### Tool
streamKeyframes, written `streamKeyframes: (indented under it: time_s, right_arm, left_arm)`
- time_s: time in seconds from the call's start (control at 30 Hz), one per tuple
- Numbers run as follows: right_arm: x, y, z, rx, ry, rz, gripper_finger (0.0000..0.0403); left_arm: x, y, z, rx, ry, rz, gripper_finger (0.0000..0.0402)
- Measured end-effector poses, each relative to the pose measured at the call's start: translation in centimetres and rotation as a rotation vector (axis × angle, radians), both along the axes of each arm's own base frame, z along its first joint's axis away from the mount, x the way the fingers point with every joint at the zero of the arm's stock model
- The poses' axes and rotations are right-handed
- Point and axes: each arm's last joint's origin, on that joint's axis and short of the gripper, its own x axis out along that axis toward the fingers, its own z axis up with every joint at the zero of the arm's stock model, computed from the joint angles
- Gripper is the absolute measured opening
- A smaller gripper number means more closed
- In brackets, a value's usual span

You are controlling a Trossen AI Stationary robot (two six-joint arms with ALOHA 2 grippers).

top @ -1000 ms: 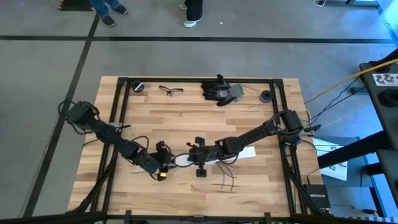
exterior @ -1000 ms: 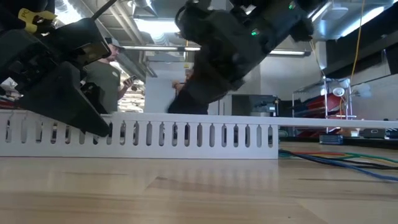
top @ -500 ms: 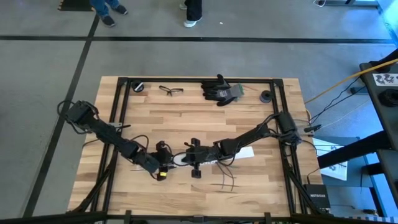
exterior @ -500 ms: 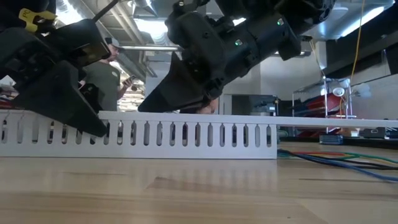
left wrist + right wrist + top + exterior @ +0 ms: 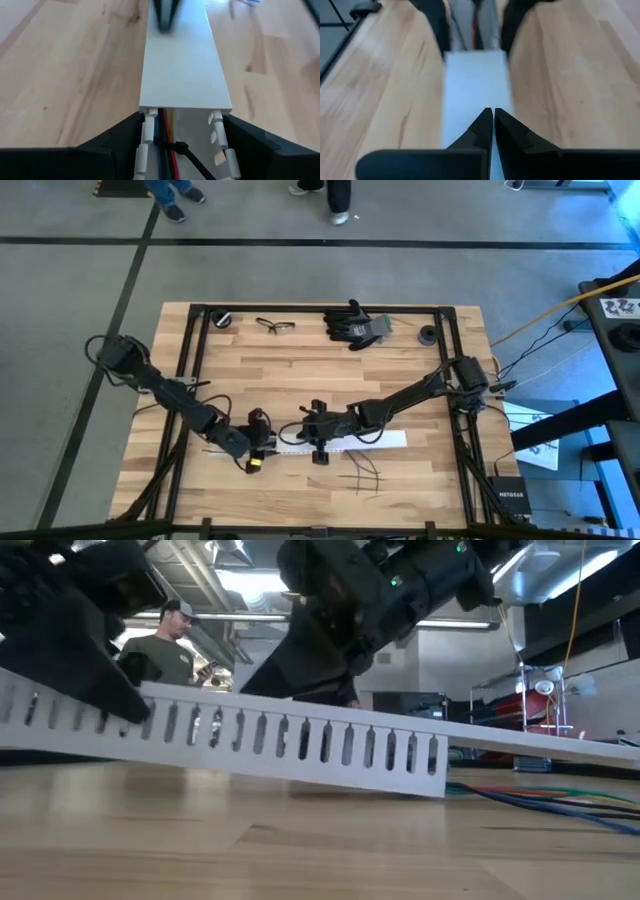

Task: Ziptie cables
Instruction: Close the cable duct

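Note:
A white slotted cable duct [image 5: 345, 442] with a flat cover lies near the table's front. It is tilted: its left end is up and its right end [image 5: 440, 780] rests on the wood. Red, blue, green and yellow cables [image 5: 165, 137] run inside its open end, with a black ziptie [image 5: 176, 148] around them. My left gripper [image 5: 266, 448] clasps that end. My right gripper [image 5: 302, 436] is shut, with its tips on the cover. Loose dark cables [image 5: 365, 470] lie splayed on the table in front of the duct. My left gripper holds the duct's uncovered left end between its two fingers [image 5: 117, 142], one on each slotted side wall [image 5: 148, 132]. The fingers lie along the duct, slanting down from the table's left. That end is lifted clear and the far end stays on the table. My right gripper sets its shut fingertips [image 5: 485, 120] on the top of the white cover [image 5: 475, 80], left of its middle. The fingers slant down from the table's right, along the duct.
Black gloves [image 5: 355, 325], safety glasses [image 5: 275, 325] and two small round black parts [image 5: 222, 318] [image 5: 428, 334] lie along the far edge. A black frame [image 5: 195, 380] borders the tabletop. A person [image 5: 175, 640] stands beyond the table.
My left gripper has risen with the duct's left end. The duct, which lay flat, now slopes down to its right end, which has stayed on the table. My right gripper's shut tips have risen with the duct.

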Motion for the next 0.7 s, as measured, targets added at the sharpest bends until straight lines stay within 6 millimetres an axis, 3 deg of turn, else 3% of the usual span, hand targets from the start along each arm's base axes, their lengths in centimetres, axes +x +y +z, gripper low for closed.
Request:
streamKeyframes:
  time_s: [0.13, 0.27, 0.47, 0.7]
  right_arm:
    - [-0.4, -0.2, 1.3, 0.010, 0.005, -0.015, 0.0005]
    - [-0.6, -0.1, 1.2, 0.020, 0.027, 0.004, 0.0012]
    - [-0.7, -0.2, 1.3, 0.004, 0.036, -0.012, 0.0075]
    - [-1.5, -0.4, 2.3, -0.036, 0.082, 0.013, 0.0127]
  left_arm:
    - [-0.2, -0.3, 0.2, -0.003, -0.012, -0.021, 0.0224]
    - [0.4, 0.5, 0.1, -0.039, 0.017, -0.028, 0.0236]
    - [0.8, 1.3, 0.1, -0.031, 0.037, -0.063, 0.0274]
    - [-0.4, 1.3, 0.9, -0.037, 0.084, -0.058, 0.0278]
